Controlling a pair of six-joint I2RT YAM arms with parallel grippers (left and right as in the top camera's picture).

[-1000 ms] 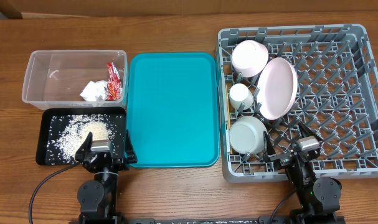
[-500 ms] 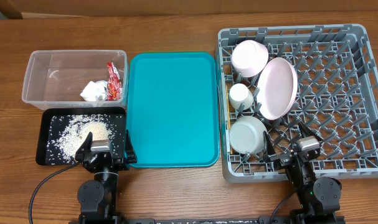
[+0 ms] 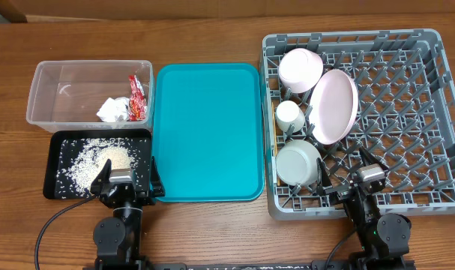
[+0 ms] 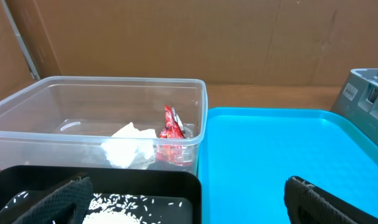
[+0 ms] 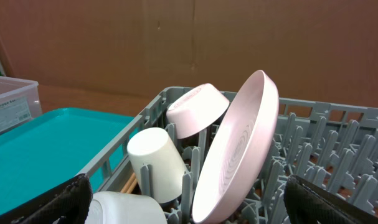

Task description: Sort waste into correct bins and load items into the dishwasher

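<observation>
The grey dish rack point(image 3: 429, 112) holds a pink plate point(image 3: 334, 105) on edge, a pink bowl point(image 3: 300, 69), a white cup point(image 3: 290, 115) and a white bowl point(image 3: 298, 162); the plate point(image 5: 235, 149), pink bowl point(image 5: 197, 109) and cup point(image 5: 152, 163) also show in the right wrist view. The clear bin point(image 3: 55, 79) holds a red wrapper point(image 3: 136, 97) and crumpled white paper point(image 3: 112, 109). The black tray point(image 3: 55, 150) holds rice point(image 3: 100, 159). The teal tray point(image 3: 206, 131) is bare. My left gripper point(image 3: 127, 187) and right gripper point(image 3: 354, 186) are open and empty at the table's front edge.
Brown cardboard walls stand behind the table point(image 4: 176, 37). Wooden sticks point(image 5: 127, 183) lie low in the rack beside the cup. Bare wooden tabletop point(image 3: 212, 232) lies between the two arm bases.
</observation>
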